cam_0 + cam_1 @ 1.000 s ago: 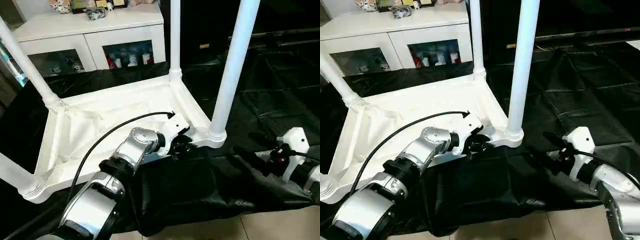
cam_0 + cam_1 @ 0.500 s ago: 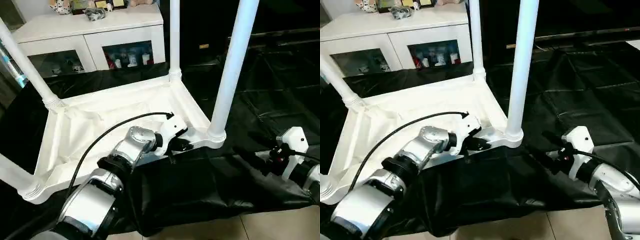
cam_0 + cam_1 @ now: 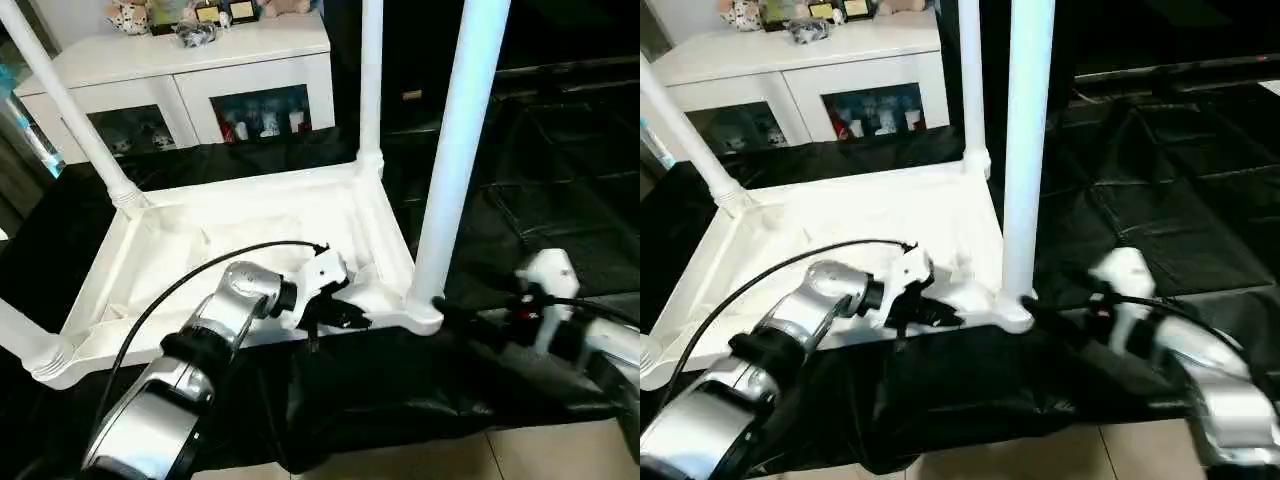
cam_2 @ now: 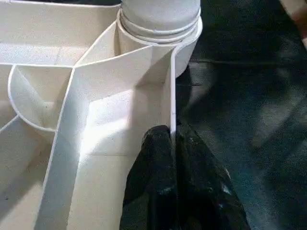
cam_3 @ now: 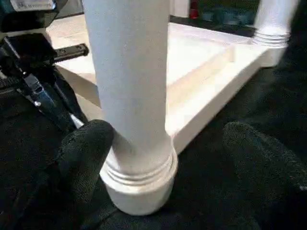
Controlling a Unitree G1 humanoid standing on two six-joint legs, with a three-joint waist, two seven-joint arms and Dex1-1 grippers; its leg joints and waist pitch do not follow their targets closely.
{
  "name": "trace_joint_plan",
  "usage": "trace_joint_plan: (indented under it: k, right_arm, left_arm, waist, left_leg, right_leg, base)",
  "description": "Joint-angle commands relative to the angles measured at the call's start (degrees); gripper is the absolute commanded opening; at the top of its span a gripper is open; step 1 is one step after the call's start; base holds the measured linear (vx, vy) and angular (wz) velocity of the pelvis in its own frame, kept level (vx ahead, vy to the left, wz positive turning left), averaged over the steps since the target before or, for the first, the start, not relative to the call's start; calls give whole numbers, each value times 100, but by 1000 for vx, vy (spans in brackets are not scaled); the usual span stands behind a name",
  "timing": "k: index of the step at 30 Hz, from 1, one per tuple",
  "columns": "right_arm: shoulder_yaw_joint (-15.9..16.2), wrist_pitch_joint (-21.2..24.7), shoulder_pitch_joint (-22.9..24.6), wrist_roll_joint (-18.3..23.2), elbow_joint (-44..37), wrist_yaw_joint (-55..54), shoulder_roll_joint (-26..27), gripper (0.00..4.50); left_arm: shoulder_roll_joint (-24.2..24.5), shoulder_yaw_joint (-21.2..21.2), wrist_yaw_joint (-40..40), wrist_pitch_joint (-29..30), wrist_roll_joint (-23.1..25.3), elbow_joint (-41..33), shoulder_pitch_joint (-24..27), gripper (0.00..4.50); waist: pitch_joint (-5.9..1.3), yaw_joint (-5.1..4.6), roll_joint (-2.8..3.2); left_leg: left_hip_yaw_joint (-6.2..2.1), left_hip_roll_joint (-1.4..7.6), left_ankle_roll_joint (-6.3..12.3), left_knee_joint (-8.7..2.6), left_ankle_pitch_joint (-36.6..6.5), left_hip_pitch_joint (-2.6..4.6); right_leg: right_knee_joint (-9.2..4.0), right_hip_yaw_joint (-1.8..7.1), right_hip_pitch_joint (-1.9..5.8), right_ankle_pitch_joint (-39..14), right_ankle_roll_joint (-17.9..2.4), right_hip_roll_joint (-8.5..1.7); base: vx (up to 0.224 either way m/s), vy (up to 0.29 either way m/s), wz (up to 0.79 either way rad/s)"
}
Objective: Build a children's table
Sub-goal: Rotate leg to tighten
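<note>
- Since the earlier frames, the left gripper [image 3: 335, 312] has closed its fingers from part-open onto the near rim of the children's table [image 3: 240, 235]; the right gripper [image 5: 168, 158] has widened and advanced from the black cloth toward the base of the near right leg [image 3: 455, 150]. The table has also shifted and turned slightly.
- Table position: upside down on the black-draped surface [image 3: 540, 170], centre-left of the head views, ribbed underside up.
- Legs: four stand in the corner sockets: the near right one, far right [image 3: 371, 80], far left [image 3: 60, 95] and near left [image 3: 20, 335], the last cut off by the frame edge.
- Left gripper: pinched narrow on the thin rim wall just beside the near right socket, one finger on each face, per the left wrist view.
- Right gripper: fingers [image 5: 84, 148] spread wide to either side of the near right leg's base; one pad appears to touch the leg, nothing gripped.
- Progress, as a judgement: leg fitting looks complete or nearly so; remaining work is likely seating this last leg firmly and turning the table upright.
- Background: white cabinet [image 3: 190, 85], upper left.
</note>
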Motion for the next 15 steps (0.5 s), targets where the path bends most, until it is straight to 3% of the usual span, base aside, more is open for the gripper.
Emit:
trace_joint_plan:
  k: [1, 2, 3, 4, 5, 7, 8, 11, 15]
  right_arm:
    - [204, -109, -97, -149, 37, 81, 31, 418]
    - [223, -120, -113, -160, 50, 85, 40, 418]
    - [329, -187, -214, -223, 138, 102, 91, 418]
    - [370, -219, -262, -253, 179, 106, 113, 418]
    - [422, -264, -330, -287, 248, 117, 137, 418]
    - [461, -307, -390, -317, 317, 136, 157, 418]
    - [491, -346, -438, -339, 380, 161, 168, 418]
    - [565, -470, -598, -441, 591, 170, 210, 418]
    - [591, -473, -701, -417, 725, 260, 224, 401]
  left_arm:
    - [-108, 167, -177, -106, -438, -205, 147, 0]
    - [-109, 170, -170, -107, -437, -213, 156, 0]
    - [-112, 187, -140, -97, -425, -279, 215, 0]
    - [-112, 192, -125, -93, -417, -308, 240, 0]
    - [-110, 190, -109, -86, -403, -345, 276, 0]
    - [-104, 187, -102, -67, -389, -396, 316, 0]
    - [-104, 179, -93, -48, -374, -438, 349, 0]
    - [-56, 100, 8, -85, -241, -490, 423, 0]
    - [-11, 47, 111, -177, -114, -451, 428, 0]
  waist:
    - [-294, -12, -262]
    - [-300, -6, -262]
    - [-306, -9, -302]
    - [-306, -10, -287]
    - [-310, -12, -321]
    - [-312, 3, -292]
    - [-321, 0, -335]
    - [-337, 22, -313]
    - [-330, 23, -330]
  left_leg:
    - [-178, 297, 662, -410, -1766, 107]
    - [-181, 305, 660, -414, -1758, 114]
    - [-179, 304, 670, -411, -1729, 105]
    - [-183, 296, 683, -411, -1686, 91]
    - [-175, 298, 702, -407, -1655, 95]
    - [-174, 302, 732, -402, -1605, 103]
    - [-172, 299, 761, -395, -1520, 82]
    - [-171, 308, 835, -385, -1347, 85]
    - [-154, 300, 901, -373, -1320, 92]
  right_leg:
    - [-507, 127, 196, -2497, -1077, -234]
    - [-507, 136, 191, -2470, -1061, -228]
    - [-500, 136, 197, -2427, -1064, -228]
    - [-482, 134, 203, -2387, -1072, -235]
    - [-489, 137, 196, -2360, -1062, -230]
    - [-476, 142, 195, -2314, -1087, -233]
    - [-460, 142, 209, -2235, -1093, -236]
    - [-427, 143, 210, -1993, -1160, -236]
    - [-433, 144, 212, -1944, -1184, -229]
  base:
    - [0, 0, 0]
    - [0, 0, 0]
    - [0, 0, 0]
    - [0, 0, 0]
    - [0, 0, 0]
    - [0, 0, 0]
    - [0, 0, 0]
    - [0, 0, 0]
    - [0, 0, 0]
